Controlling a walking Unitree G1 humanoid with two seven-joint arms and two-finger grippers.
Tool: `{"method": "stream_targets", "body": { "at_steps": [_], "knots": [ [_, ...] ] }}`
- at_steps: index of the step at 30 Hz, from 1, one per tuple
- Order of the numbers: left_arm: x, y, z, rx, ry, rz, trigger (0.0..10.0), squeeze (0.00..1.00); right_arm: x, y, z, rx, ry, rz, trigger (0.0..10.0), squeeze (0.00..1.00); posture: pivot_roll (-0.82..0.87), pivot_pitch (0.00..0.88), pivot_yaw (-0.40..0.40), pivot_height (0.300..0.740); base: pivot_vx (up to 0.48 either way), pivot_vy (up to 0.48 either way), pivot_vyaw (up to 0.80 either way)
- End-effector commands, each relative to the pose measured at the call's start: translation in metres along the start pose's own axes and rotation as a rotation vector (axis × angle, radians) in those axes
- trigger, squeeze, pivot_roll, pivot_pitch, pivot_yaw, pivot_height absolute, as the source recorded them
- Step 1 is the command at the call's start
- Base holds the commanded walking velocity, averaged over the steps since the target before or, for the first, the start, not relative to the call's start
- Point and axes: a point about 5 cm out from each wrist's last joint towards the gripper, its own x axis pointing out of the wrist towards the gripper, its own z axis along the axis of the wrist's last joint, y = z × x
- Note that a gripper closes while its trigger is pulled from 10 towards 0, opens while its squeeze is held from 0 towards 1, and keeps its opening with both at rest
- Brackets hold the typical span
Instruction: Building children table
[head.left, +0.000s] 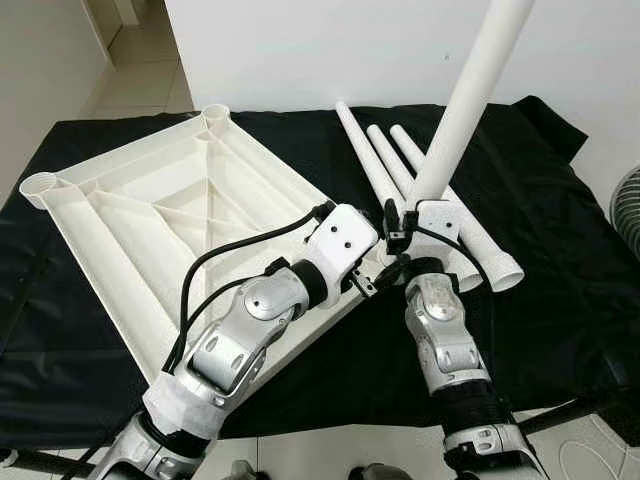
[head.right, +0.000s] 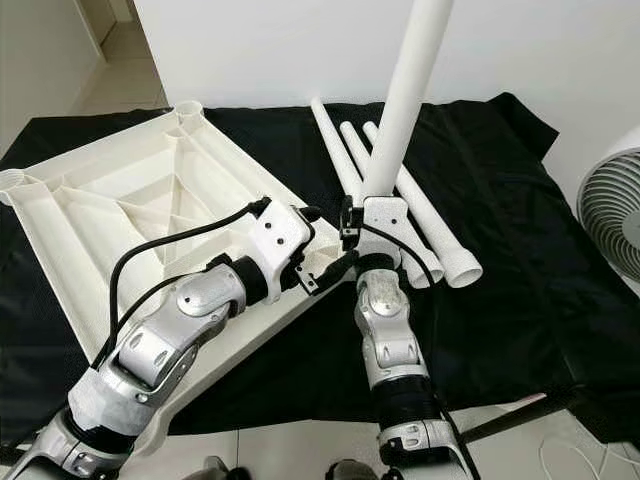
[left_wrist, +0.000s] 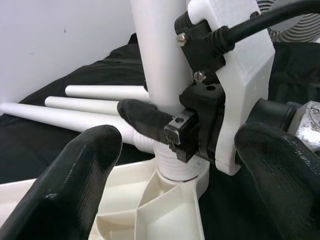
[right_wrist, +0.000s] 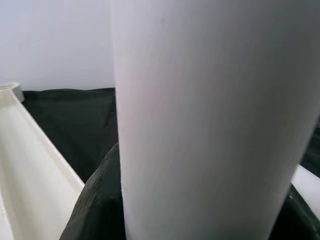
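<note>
Our right tool (left_wrist: 175, 132) clamps the leg (head.left: 460, 110) (left tool (left_wrist: 175, 200) spread); tilted, it could jam in the socket (left_wrist: 175, 180).

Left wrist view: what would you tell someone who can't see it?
A white table leg stands in a corner socket of the upside-down tabletop, gripped by the right end effector. The left end effector is open before it; spare legs lie behind.

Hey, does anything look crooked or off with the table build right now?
The leg held by the right gripper leans instead of standing straight up from the corner socket of the upside-down tabletop. Three more legs lie loose on the black cloth.
</note>
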Motion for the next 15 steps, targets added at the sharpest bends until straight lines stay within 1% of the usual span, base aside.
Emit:
{"method": "stream_targets", "body": {
  "at_steps": [1, 2, 4, 8, 10, 15],
  "knots": [
    [-0.001, -0.001, 0.0, 0.005, 0.008, -0.034, 10.0, 0.0, -0.01, -0.014, -0.033, -0.042, 0.158, -0.088, 10.0, 0.0, -0.13, 0.082, 0.044, 0.74, 0.0, 0.0, 0.0],
    [-0.001, -0.001, 0.0, 0.005, 0.008, -0.034, 10.0, 0.0, -0.01, -0.014, -0.033, -0.042, 0.158, -0.088, 10.0, 0.0, -0.13, 0.082, 0.044, 0.74, 0.0, 0.0, 0.0],
    [-0.001, -0.001, 0.0, 0.005, 0.007, -0.035, 10.0, 0.0, -0.007, -0.019, -0.032, -0.059, 0.159, -0.149, 10.0, 0.0, -0.12, 0.079, 0.046, 0.74, 0.0, 0.0, 0.0],
    [-0.001, -0.001, 0.0, 0.005, 0.007, -0.035, 10.0, 0.0, -0.006, -0.021, -0.032, -0.063, 0.16, -0.17, 10.0, 0.0, -0.12, 0.079, 0.046, 0.74, 0.0, 0.0, 0.0],
    [-0.001, -0.001, 0.001, 0.005, 0.005, -0.036, 10.0, 0.0, -0.006, -0.027, -0.033, -0.084, 0.166, -0.226, 10.0, 0.0, -0.12, 0.078, 0.047, 0.74, 0.0, 0.0, 0.0],
    [-0.001, -0.001, 0.001, 0.004, 0.004, -0.039, 10.0, 0.0, -0.007, -0.032, -0.035, -0.092, 0.177, -0.277, 10.0, 0.0, -0.12, 0.078, 0.047, 0.74, 0.0, 0.0, 0.0]
  ]
}}
